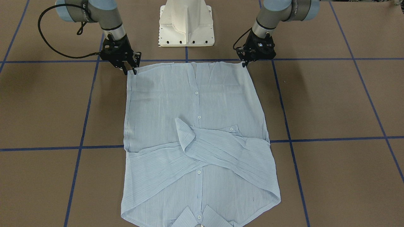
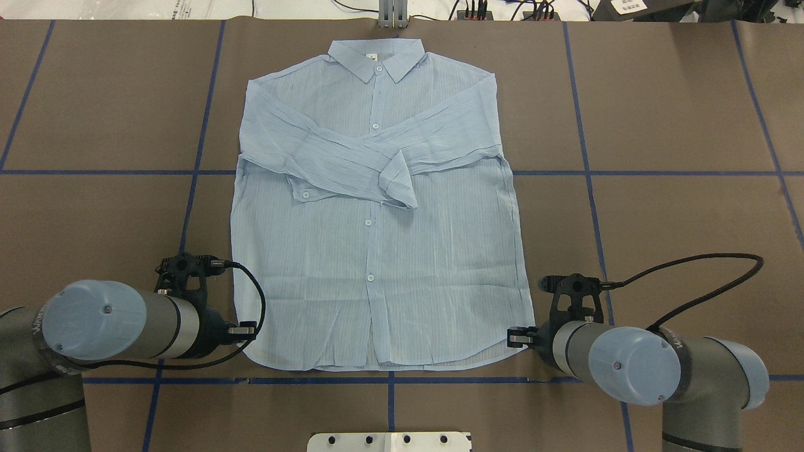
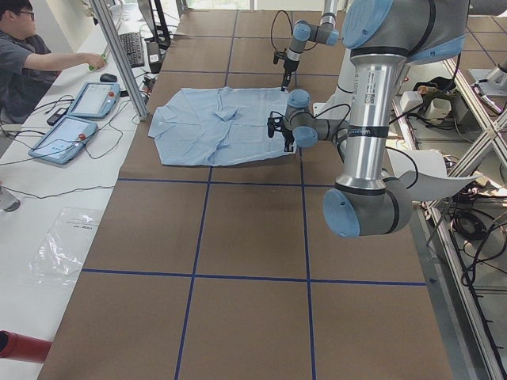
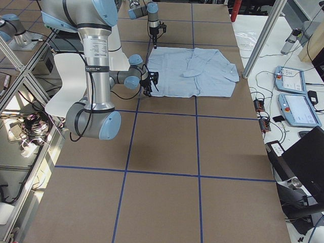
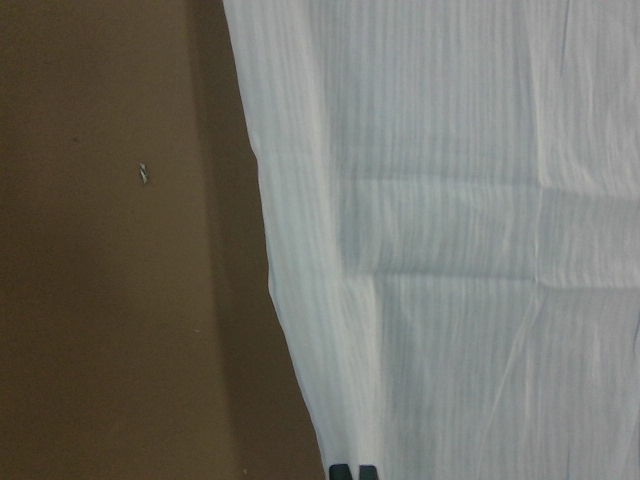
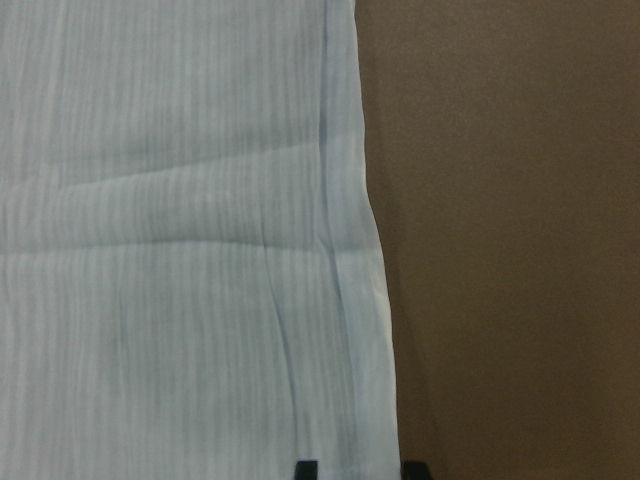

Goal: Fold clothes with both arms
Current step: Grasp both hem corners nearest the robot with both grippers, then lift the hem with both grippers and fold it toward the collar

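Bench (image 2: 659,113): carries the shirt (image 2: 377,251) spread flat, front up, collar farthest from the robot, both sleeves (image 2: 339,163) already crossed over the chest. Judged left to do is the body fold, as the hem lies unlifted nearest the robot. Left gripper (image 2: 245,330) at one hem corner, jaws pressed together, apparently pinching cloth; right gripper (image 2: 516,339) at the other, jaws spread astride the side edge.
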